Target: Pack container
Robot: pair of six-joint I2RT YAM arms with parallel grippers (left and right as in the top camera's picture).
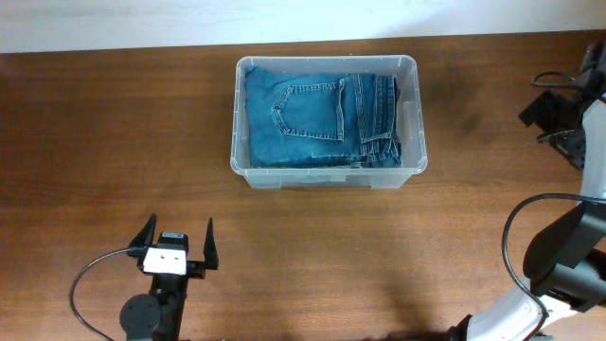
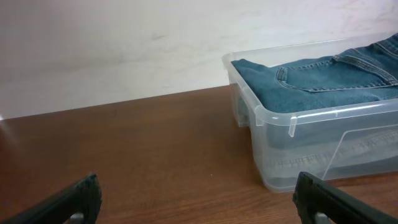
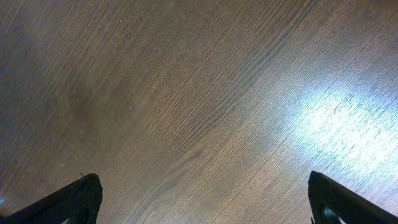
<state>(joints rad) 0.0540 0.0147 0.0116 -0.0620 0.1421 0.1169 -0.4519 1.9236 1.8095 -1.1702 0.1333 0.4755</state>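
The left gripper (image 1: 180, 227) lies closest to the lens at the near edge of the table (image 1: 114, 123). Its two dark fingers (image 2: 74, 200) are spread wide with nothing between them, and they point toward the far side. The right gripper (image 3: 202, 196) is likewise fully parted and empty. Its wrist view shows only bare wood grain with a bright glare patch beneath it. In the overhead view the right arm sits at the table's right edge, well apart from the bin.

The container (image 1: 413, 123) stands on the far half of the table, a little right of centre and near the pale wall (image 1: 284, 19), with its long side running left to right. It is a rectangular bin of clear, slightly milky plastic with a rounded rim and rounded corners. From the left wrist view, small moulded ribs show under the rim. Inside lie folded blue jeans (image 1: 312, 114), back pocket facing up and waistband toward the right, covering most of the floor. A narrow strip stays bare along the right wall. The denim rises almost level with the rim.
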